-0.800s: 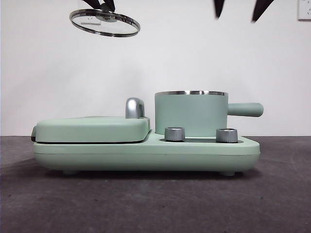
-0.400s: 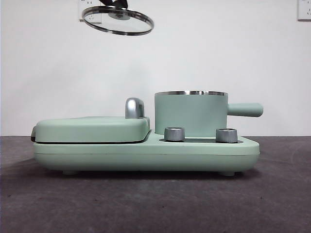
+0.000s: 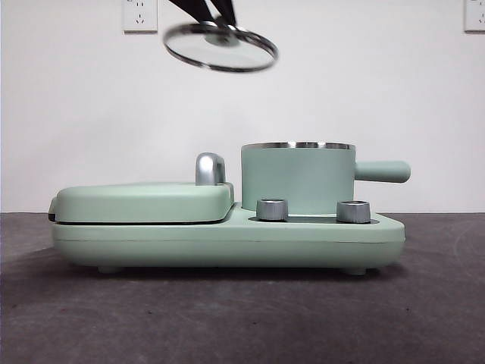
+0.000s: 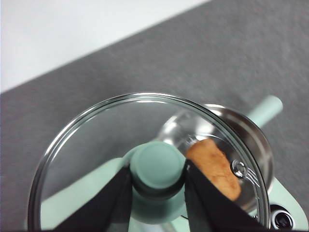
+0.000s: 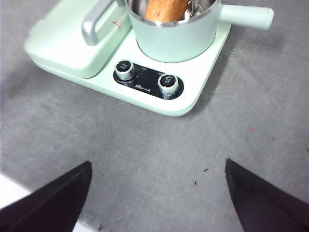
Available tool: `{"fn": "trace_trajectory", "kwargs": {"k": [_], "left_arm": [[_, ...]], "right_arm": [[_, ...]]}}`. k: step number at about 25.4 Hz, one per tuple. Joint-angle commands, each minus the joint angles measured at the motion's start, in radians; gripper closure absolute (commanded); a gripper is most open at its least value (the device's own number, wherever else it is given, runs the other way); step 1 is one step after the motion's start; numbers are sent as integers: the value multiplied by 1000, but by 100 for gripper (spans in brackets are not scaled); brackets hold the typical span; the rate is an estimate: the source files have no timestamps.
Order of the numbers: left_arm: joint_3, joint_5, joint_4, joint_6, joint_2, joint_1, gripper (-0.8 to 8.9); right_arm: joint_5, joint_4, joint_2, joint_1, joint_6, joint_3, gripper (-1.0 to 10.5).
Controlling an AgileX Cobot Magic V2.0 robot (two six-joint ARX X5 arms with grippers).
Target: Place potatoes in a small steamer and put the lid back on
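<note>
The mint green steamer (image 3: 297, 178) stands on the right of its base, handle (image 3: 383, 171) pointing right. The orange-brown potato (image 5: 164, 8) lies inside it; it also shows through the glass in the left wrist view (image 4: 215, 168). My left gripper (image 4: 157, 186) is shut on the mint knob of the clear glass lid (image 3: 220, 47), holding it tilted high in the air, above and left of the steamer (image 4: 251, 133). My right gripper (image 5: 157, 195) is open and empty, high over the table in front of the appliance.
The flat mint griddle (image 3: 144, 201) with its chrome handle (image 3: 210, 168) lies shut on the left of the base. Two steel dials (image 3: 273, 209) sit at the front. Grey table (image 3: 242, 318) extends in front; a white wall stands behind.
The lid has moved to the right and slightly down, toward the steamer. The right gripper's tips, at the top a second ago, have left the front view.
</note>
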Motion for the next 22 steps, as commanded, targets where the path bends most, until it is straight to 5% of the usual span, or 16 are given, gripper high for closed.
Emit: {"fn": "trace_trajectory", "kwargs": {"k": [1, 6, 22], "left_arm": [[33, 5, 36, -4, 48, -35, 800], [33, 7, 109, -4, 109, -87, 800], [32, -5, 236, -131, 188, -140, 801]], "right_arm": [[0, 16, -59, 5, 59, -29, 507], [-4, 15, -105, 5, 109, -58, 507], [8, 17, -105, 5, 114, -58, 507]]}}
